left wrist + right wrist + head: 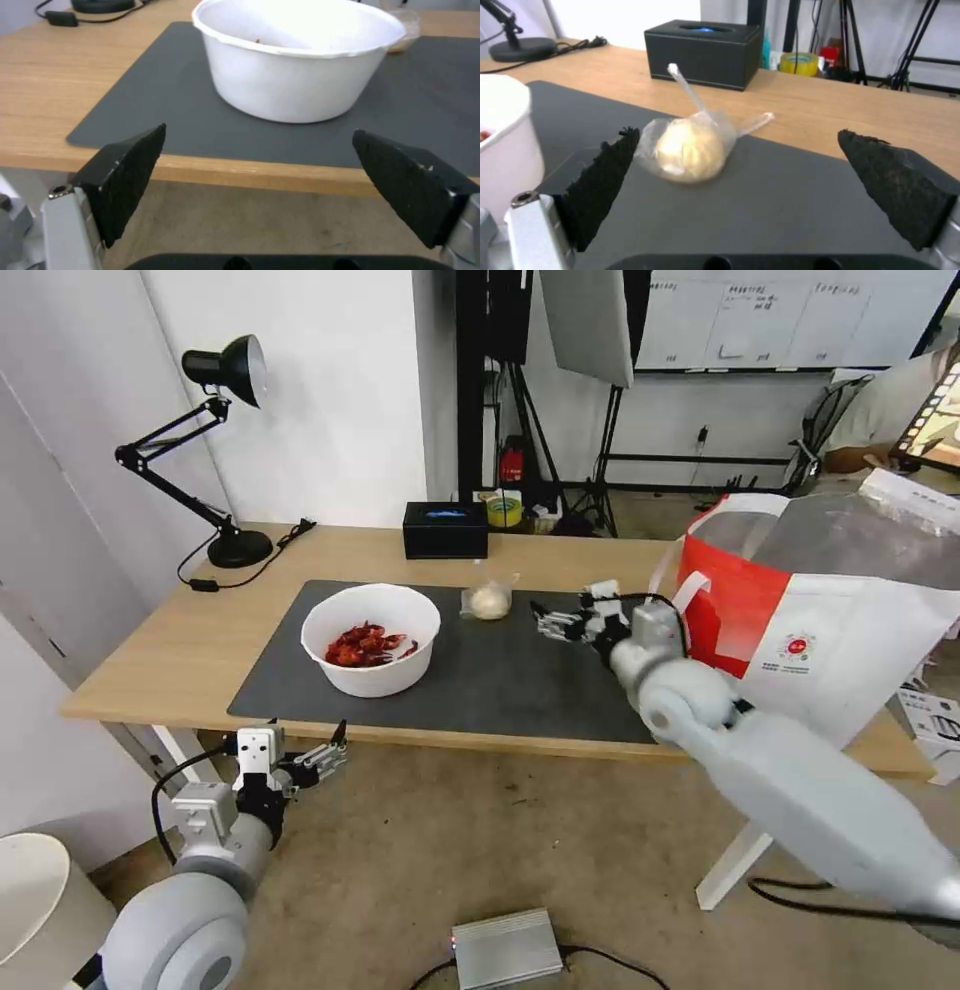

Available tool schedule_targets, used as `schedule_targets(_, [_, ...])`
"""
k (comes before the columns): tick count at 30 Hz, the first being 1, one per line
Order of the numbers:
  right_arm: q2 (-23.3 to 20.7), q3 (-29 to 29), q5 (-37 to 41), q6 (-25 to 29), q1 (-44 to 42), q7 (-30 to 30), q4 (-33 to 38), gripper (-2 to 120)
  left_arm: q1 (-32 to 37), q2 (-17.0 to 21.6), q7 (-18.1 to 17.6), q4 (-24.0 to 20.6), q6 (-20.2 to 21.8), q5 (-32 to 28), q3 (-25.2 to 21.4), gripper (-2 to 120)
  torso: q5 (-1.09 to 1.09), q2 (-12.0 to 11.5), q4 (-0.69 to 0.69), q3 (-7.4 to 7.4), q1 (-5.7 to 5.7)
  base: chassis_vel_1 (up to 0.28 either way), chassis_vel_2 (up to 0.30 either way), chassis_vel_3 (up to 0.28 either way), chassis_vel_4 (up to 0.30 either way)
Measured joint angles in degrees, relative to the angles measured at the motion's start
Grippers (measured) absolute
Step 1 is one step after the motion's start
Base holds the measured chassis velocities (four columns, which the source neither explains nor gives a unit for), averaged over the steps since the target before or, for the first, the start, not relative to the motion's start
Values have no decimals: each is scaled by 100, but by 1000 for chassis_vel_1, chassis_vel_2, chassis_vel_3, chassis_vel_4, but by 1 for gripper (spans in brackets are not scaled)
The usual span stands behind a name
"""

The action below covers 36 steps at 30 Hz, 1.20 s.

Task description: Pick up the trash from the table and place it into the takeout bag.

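Both grippers hang open and empty, one before the table (190, 640), one over its dark grey mat (500, 680).

The long light-wood table carries the mat, and the big white-and-red takeout bag (800, 640) stands open at its right end, silver lining showing. The white bowl (371, 638) of red crayfish shells sits on the left part of the mat. The black box (445, 529) rests on bare wood behind the mat, and the black desk lamp (215, 450) stands at the far left corner. The right gripper (547, 622) hovers above the mat just left of the bag, jaws spread wide and holding nothing, pointed toward the small clear bag (692, 148) with its whitish lump, which lies at the mat's far edge. The left gripper (325, 754) waits in front of the table's near edge, facing the bowl, jaws likewise parted and empty.
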Motion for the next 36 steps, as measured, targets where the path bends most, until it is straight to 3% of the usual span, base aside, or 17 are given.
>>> schedule_targets(11, [1151,-314,78,-138,915,-241,-1741,100,128,-51,-27,-38,3,15,-103,100,-1,0,-1,-1,0,0,0,0,0])
schedule_targets(25, [2205,-297,-318,-950,1410,-92,-3055,100,201,-196,-26,-46,4,109,-101,100,-1,0,0,-1,-1,0,0,0,0])
schedule_targets(36, [2802,-173,-840,-1137,1506,-130,-3922,100,236,-226,12,-33,2,180,-81,100,0,0,-1,-1,-1,0,0,0,0])
